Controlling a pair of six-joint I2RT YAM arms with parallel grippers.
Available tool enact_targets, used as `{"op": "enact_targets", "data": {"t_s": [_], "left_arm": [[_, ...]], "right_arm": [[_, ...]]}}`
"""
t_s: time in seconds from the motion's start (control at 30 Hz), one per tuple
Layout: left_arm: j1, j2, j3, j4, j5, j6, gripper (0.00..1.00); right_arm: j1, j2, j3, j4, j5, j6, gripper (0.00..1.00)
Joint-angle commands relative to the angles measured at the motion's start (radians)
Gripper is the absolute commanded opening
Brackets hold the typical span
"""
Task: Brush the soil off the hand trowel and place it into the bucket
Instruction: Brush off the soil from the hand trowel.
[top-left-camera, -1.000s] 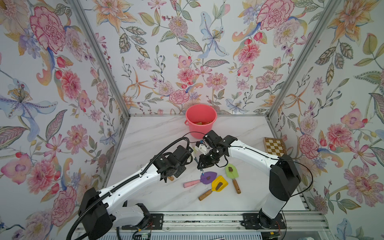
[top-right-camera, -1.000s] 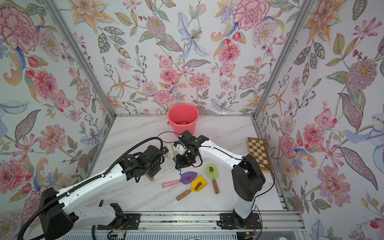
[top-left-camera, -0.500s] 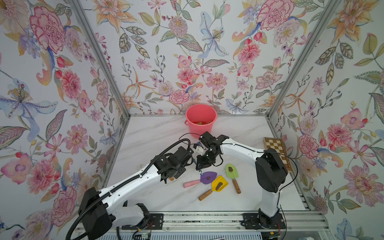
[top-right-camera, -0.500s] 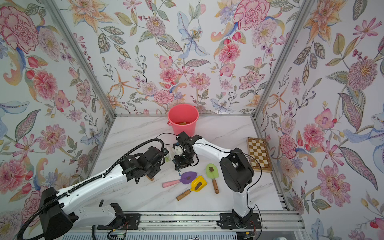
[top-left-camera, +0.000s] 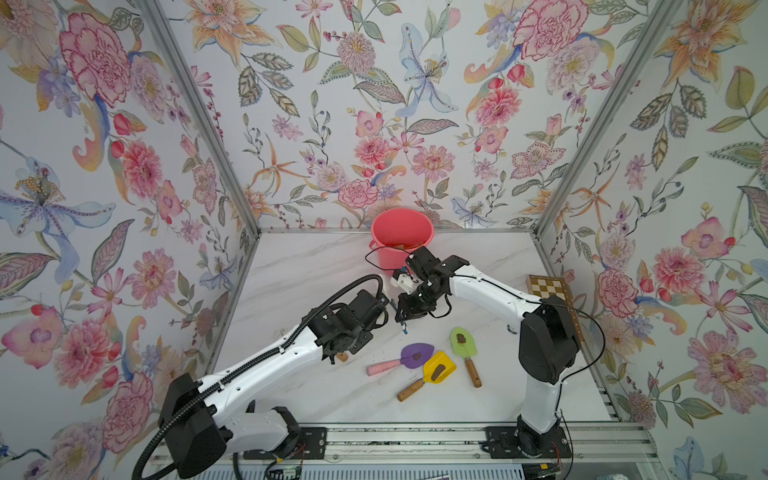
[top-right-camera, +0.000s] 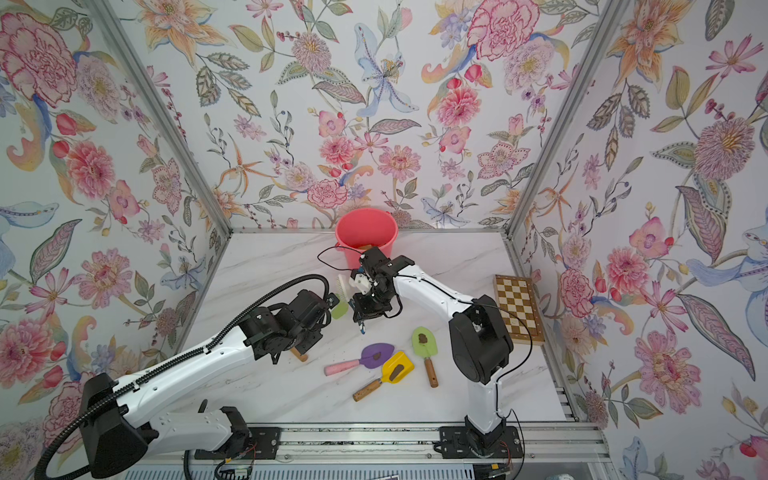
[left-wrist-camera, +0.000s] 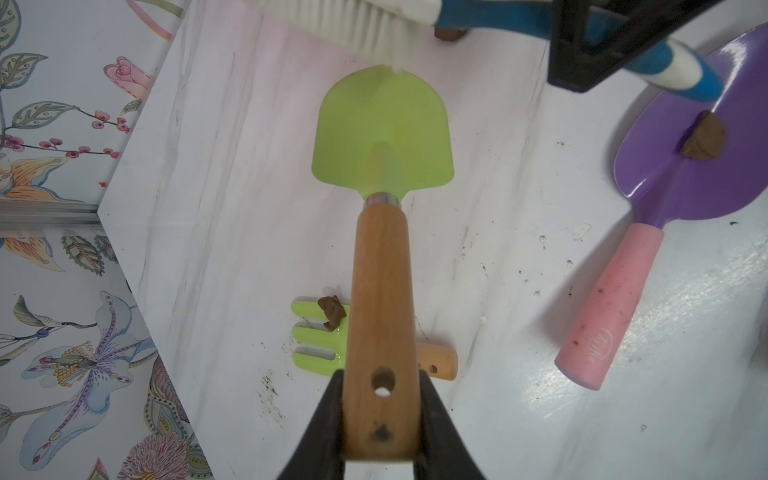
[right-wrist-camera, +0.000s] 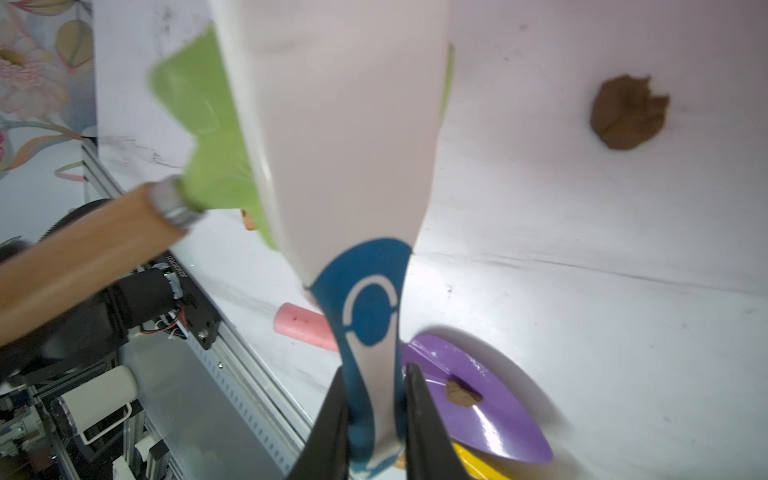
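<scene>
Hand trowel (left-wrist-camera: 382, 137) clamped in left tool (left-wrist-camera: 380, 399), blade seemingly clean; right tool (right-wrist-camera: 376, 415) clamps brush (right-wrist-camera: 345, 124) at its tip. Next: transfer into bucket (top-left-camera: 382, 257).

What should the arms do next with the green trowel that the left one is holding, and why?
Probably lift the brush clear with the right gripper, so the left gripper can carry the held green trowel to the bucket. It looks clean in the left wrist view, the brush reaches only its tip, and a lump of soil lies on the table.
</scene>
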Motion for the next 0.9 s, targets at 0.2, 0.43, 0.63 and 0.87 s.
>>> {"op": "enact_targets", "data": {"t_s": [0.2, 0.43, 0.63, 0.87], "left_arm": [[-0.015, 0.008, 0.071, 0.007, -0.042, 0.015, 0.0], [-0.022, 0.009, 0.094, 0.0, -0.054, 0.011, 0.0], [-0.023, 0.015, 0.102, 0.006, -0.055, 0.015, 0.0], [-0.023, 0.047, 0.113, 0.034, -0.053, 0.033, 0.0]], "right_arm": [[0.064, 0.111, 0.048, -0.012, 0.003, 0.004, 0.0], [-0.016, 0.174, 0.025, -0.012, 0.05, -0.032, 0.0], [-0.081, 0.122, 0.003, -0.011, 0.075, -0.03, 0.0], [-0.017, 0.002, 0.014, -0.007, 0.018, 0.014, 0.0]]}}
